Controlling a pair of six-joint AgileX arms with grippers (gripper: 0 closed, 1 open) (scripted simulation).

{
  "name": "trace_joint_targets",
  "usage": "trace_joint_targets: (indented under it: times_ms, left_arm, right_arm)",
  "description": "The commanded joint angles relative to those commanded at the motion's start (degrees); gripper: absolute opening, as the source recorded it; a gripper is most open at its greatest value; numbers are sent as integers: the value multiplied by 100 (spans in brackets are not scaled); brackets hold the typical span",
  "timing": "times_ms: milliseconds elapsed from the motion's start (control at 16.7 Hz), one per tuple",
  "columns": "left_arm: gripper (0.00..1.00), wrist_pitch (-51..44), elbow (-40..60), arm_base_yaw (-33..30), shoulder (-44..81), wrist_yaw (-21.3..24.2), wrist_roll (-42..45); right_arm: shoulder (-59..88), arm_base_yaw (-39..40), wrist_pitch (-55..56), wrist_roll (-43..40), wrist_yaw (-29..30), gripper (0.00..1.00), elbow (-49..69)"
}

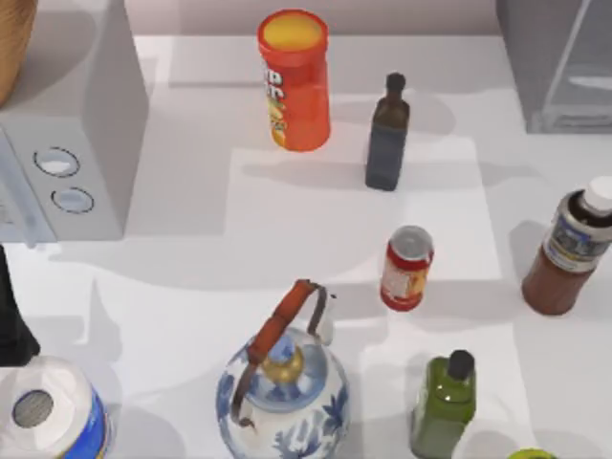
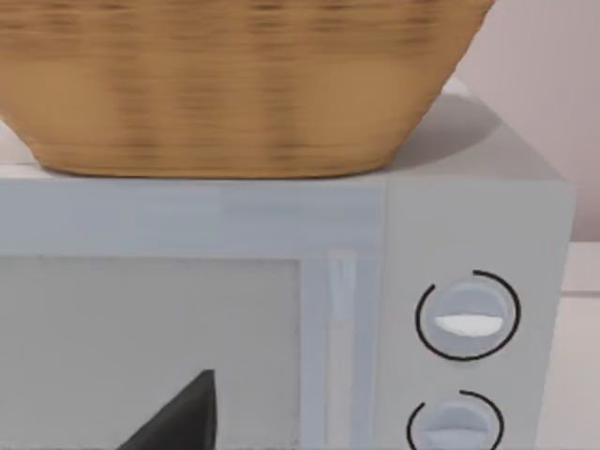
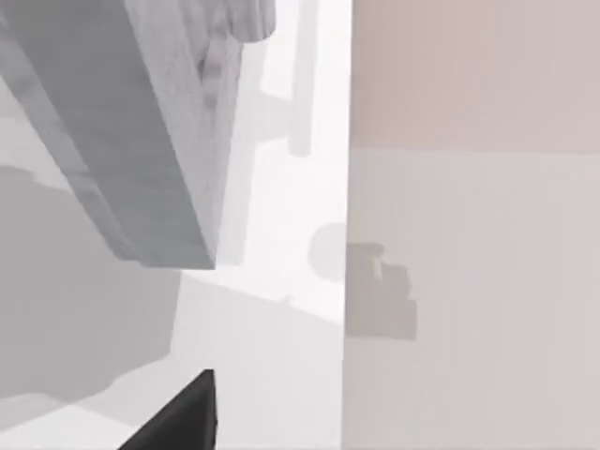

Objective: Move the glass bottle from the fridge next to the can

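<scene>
The glass bottle, reddish-brown with a white cap and a printed label band, stands on the table at the right edge, outside the fridge at the back right corner. The small red can stands near the middle, a good hand's width left of the bottle. No gripper touches either one. A dark part of my left arm sits at the table's left edge. My left gripper faces the white box with two dials. My right gripper hangs beside the fridge's grey wall.
An orange-red tube and a dark slim bottle stand at the back. A blue-white teapot, a green bottle and a paper roll line the front. A wicker basket rests on the white box.
</scene>
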Motion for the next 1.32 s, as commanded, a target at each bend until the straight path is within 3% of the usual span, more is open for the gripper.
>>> trace_joint_targets:
  times_ms: [420,660,840,1320]
  left_arm:
    - [100,0,0,0,0,0,0]
    - [100,0,0,0,0,0,0]
    - [100,0,0,0,0,0,0]
    - [100,0,0,0,0,0,0]
  right_arm:
    - [55,2157,2869,3605,513,100,-61]
    - [50,3185,4263,5171,747,100,-77]
    - [26,3626,4812,5731,846,100,-86]
    - [-52,3815,4992,5966,1023,100,-197]
